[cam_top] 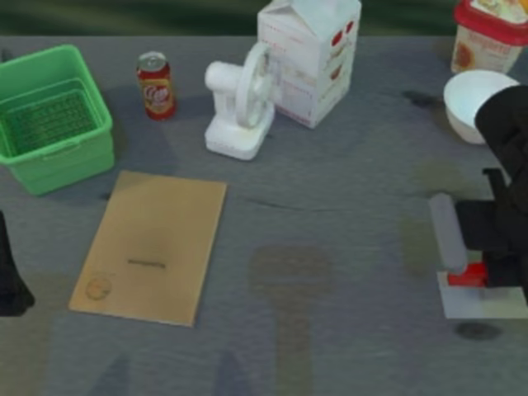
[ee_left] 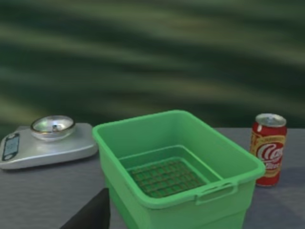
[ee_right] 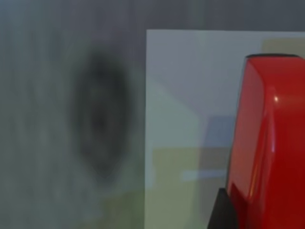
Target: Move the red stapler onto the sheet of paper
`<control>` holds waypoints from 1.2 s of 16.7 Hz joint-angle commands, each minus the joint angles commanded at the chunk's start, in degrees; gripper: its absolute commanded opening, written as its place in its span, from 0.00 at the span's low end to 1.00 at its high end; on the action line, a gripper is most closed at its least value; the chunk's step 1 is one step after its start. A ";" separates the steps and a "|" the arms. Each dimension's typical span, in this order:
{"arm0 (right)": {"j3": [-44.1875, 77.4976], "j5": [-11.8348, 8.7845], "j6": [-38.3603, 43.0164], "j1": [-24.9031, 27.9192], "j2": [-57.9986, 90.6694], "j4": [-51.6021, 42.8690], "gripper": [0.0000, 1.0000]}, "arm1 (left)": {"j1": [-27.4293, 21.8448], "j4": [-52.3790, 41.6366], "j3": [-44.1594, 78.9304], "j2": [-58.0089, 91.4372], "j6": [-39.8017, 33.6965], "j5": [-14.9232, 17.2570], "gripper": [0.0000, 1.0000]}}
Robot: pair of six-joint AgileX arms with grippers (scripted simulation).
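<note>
The red stapler (cam_top: 468, 276) shows only as a small red end poking out from under my right gripper (cam_top: 497, 266), low over the table's right edge. In the right wrist view the stapler (ee_right: 267, 143) fills the side of the picture, with a dark finger (ee_right: 220, 212) pressed against it; the gripper is shut on it. The pale sheet of paper (cam_top: 483, 303) lies directly beneath, and its corner (ee_right: 190, 95) shows under the stapler. I cannot tell whether the stapler touches the sheet. My left gripper (cam_top: 10, 285) is parked at the left edge, open.
The grey bar (cam_top: 448, 233) is part of the right gripper. A tan board (cam_top: 153, 246), green basket (cam_top: 51, 115), soda can (cam_top: 156, 85), white appliance (cam_top: 239, 111), milk carton (cam_top: 309, 54), white bowl (cam_top: 474, 99) and tub (cam_top: 488, 37) stand around. A kitchen scale (ee_left: 45, 143) sits beyond the basket.
</note>
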 joint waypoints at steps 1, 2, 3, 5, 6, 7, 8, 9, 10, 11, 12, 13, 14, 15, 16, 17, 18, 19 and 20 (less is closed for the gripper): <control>-1.07 0.01 -0.02 -0.02 0.58 1.35 0.00 | 0.00 0.00 0.00 0.00 0.00 0.00 1.00; -1.70 0.01 -0.06 -0.02 0.92 2.10 0.00 | 0.00 0.00 0.00 0.00 0.00 0.00 1.00; -1.84 0.01 -0.06 -0.02 0.99 2.26 0.00 | 0.00 0.00 0.00 0.00 0.00 0.00 1.00; -1.84 0.01 -0.06 -0.02 0.99 2.26 0.00 | 0.00 0.00 0.00 0.00 0.00 0.00 1.00; -1.84 0.01 -0.06 -0.02 0.99 2.26 0.00 | 0.00 0.00 0.00 0.00 0.00 0.00 1.00; -1.84 0.01 -0.06 -0.02 0.99 2.26 0.08 | 0.00 0.00 0.00 0.00 0.00 0.00 1.00; -1.84 0.01 -0.06 -0.02 0.99 2.26 0.15 | 0.00 0.00 0.00 0.00 0.00 0.00 1.00; -1.84 0.01 -0.06 -0.02 0.99 2.26 0.23 | 0.00 0.00 0.00 0.00 0.00 0.00 1.00; -1.84 0.01 -0.06 -0.02 0.99 2.26 0.30 | 0.00 0.00 0.00 0.00 0.00 0.00 1.00; -1.84 0.01 -0.06 -0.02 0.99 2.26 0.38 | 0.00 0.00 0.00 0.00 0.00 0.00 1.00; -1.84 0.01 -0.06 -0.02 0.99 2.26 0.45 | 0.00 0.00 0.00 0.00 0.00 0.00 1.00; -1.84 0.01 -0.06 -0.02 0.99 2.26 0.53 | 0.00 0.00 0.00 0.00 0.00 0.00 1.00; -1.84 0.01 -0.06 -0.02 0.99 2.26 0.60 | 0.00 0.00 0.00 0.00 0.00 0.00 1.00; -1.84 0.01 -0.06 -0.02 0.99 2.26 0.68 | 0.00 0.00 0.00 0.00 0.00 0.00 1.00; -1.84 0.01 -0.06 -0.02 0.99 2.26 0.75 | 0.00 0.00 0.00 0.00 0.00 0.00 1.00; -1.84 0.01 -0.06 -0.02 0.99 2.26 0.83 | 0.00 0.00 0.00 0.00 0.00 0.00 1.00; -1.84 0.01 -0.06 -0.02 0.99 2.26 0.90 | 0.00 0.00 0.00 0.00 0.00 0.00 1.00; -1.84 0.01 -0.06 -0.02 0.99 2.26 0.98 | 0.00 0.00 0.00 0.00 0.00 0.00 1.00; -1.84 0.01 -0.06 -0.02 0.99 2.26 1.00 | 0.00 0.00 0.00 0.00 0.00 0.00 1.00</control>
